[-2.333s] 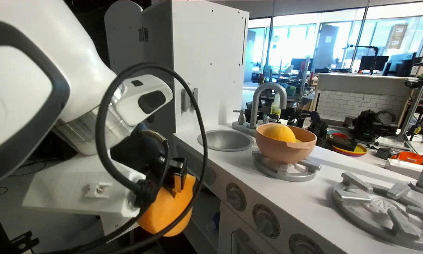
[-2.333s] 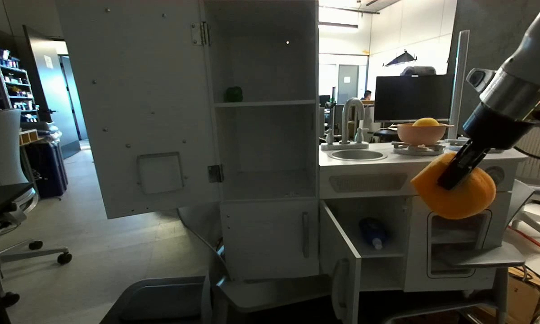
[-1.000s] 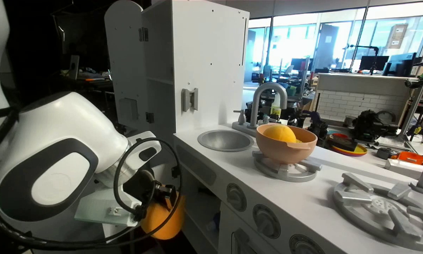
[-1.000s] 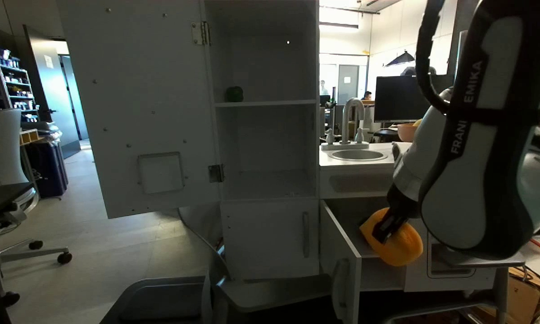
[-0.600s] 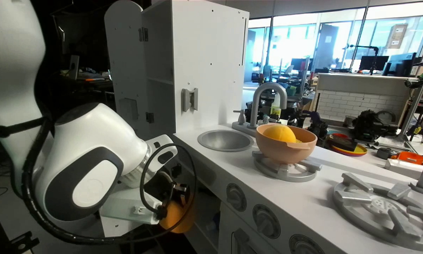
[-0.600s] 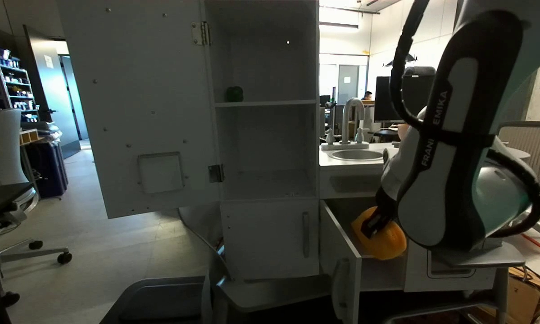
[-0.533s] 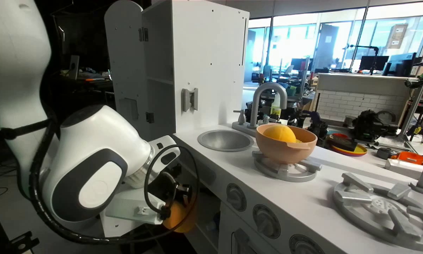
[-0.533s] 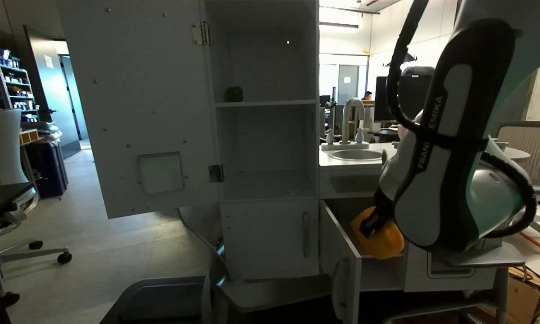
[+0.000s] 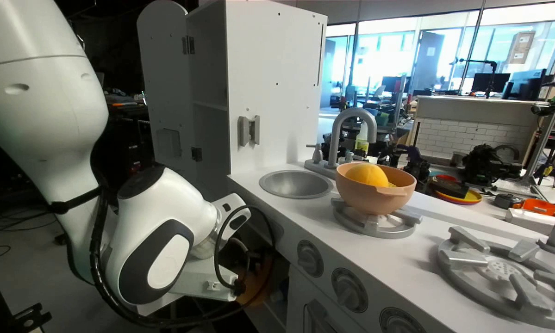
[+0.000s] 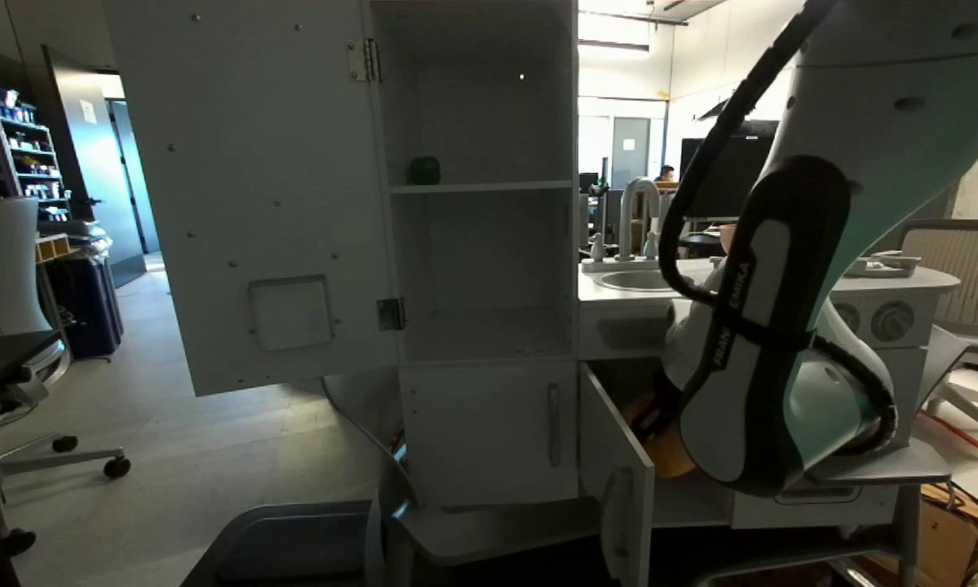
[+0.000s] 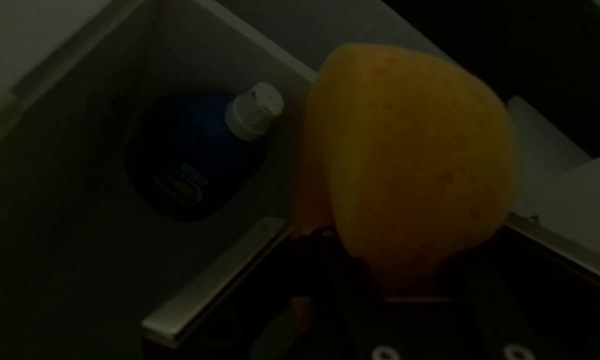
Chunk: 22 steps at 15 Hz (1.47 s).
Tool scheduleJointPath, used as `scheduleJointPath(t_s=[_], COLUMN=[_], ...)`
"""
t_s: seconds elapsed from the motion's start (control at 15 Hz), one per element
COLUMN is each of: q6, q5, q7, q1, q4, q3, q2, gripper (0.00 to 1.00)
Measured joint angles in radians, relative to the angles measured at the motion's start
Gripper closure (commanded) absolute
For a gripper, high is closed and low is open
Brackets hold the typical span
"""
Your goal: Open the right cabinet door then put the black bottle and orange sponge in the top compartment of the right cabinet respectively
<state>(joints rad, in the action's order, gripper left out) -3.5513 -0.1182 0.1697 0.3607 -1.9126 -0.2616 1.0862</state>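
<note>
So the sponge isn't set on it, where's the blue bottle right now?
In the wrist view, the bottle is left of the sponge, inside the open cabinet, its white cap on the sponge's side.

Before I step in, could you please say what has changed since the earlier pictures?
The gripper moved down and across to the open right cabinet, carrying the orange sponge; nothing was picked up or let go. The cabinet door stayed open, the dark bottle still lies inside, and the green item and bowl haven't moved.
</note>
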Motion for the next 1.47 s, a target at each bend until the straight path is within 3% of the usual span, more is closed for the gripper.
scheduleJointPath(t_s=[1.07, 1.47], q6=[-0.002, 0.043], q5=[-0.007, -0.044], q7=[-0.017, -0.056], q1=[0.008, 0.028], q4=[0.068, 0.218], q3=[0.0, -0.018], q2=[0.051, 0.097], gripper=[0.97, 0.97])
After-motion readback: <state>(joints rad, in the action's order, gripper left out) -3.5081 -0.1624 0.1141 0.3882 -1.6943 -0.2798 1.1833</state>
